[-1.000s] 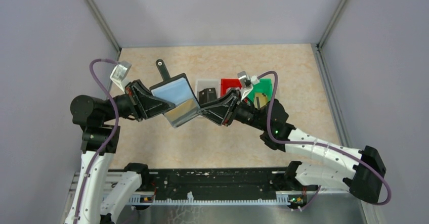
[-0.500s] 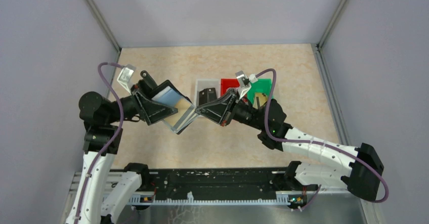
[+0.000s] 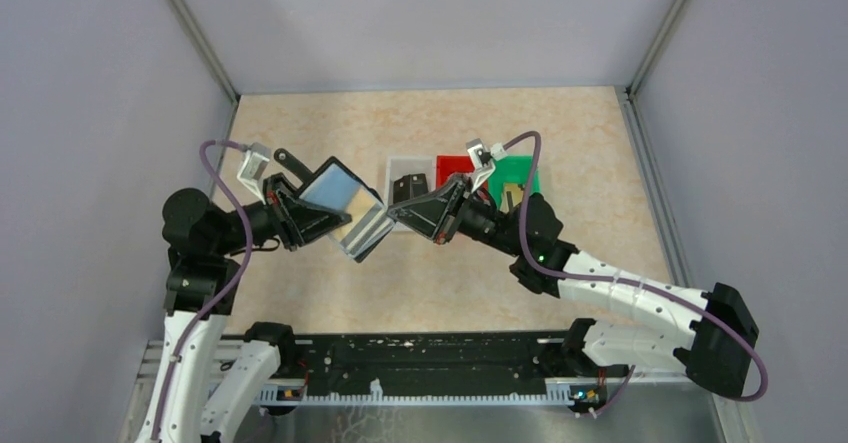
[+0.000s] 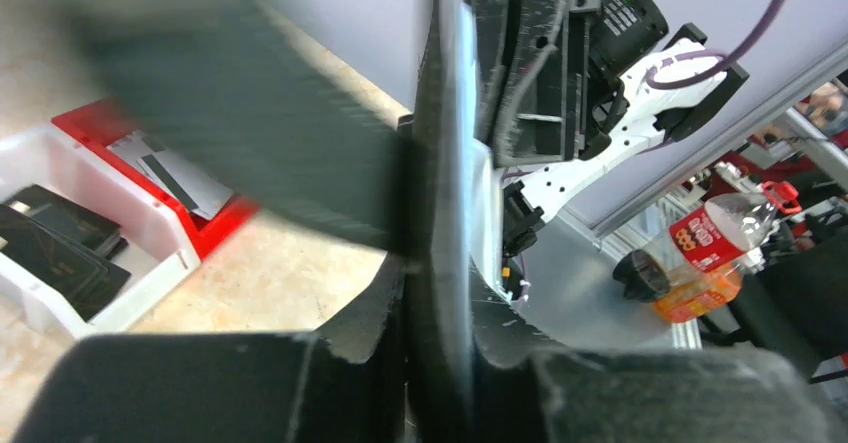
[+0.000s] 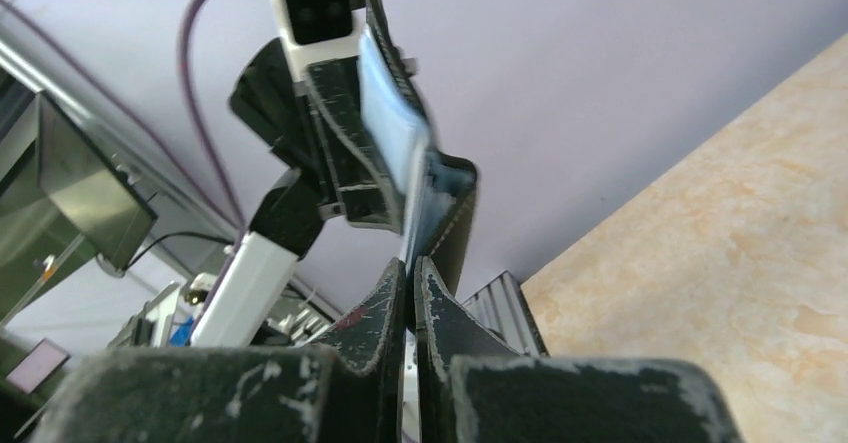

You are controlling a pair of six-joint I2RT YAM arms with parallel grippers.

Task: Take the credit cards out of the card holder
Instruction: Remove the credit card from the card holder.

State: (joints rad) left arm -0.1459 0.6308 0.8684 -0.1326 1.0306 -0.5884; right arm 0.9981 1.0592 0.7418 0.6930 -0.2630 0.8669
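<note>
Left claw (image 3: 322, 218): fingers closed down on the card holder (image 3: 335, 188), clamping its edge. In the left wrist view the holder stands edge-on between the pads, touching both.

Right claw (image 3: 400, 213): fingers pressed together with almost no gap. Its tips sit at the corner of the holder's lower flap (image 3: 367, 231), facing the left claw. A thin sliver runs into the pinch in the right wrist view, but I can't tell what it is.

The card holder is in the air, spanning the gap between the two claws, and is folded open. The grey-blue inner face is tilted up on the left claw's side. The grey striped flap hangs toward the right claw. The snap-tab strap (image 3: 288, 160) sticks out past the left claw, on the far side.

Bins sit in a row on the far side of the right claw:
- The white bin (image 3: 410, 160) is just beyond the tips, with dark flat items in it.
- The red bin (image 3: 455, 166) is next, beside the claw's body. A grey card (image 4: 185, 178) with a dark stripe lies in it.
- The green bin (image 3: 522, 171) is last, partly under the right wrist.

All of this is over a beige table (image 3: 450, 123), and both claws are well clear of its surface.
</note>
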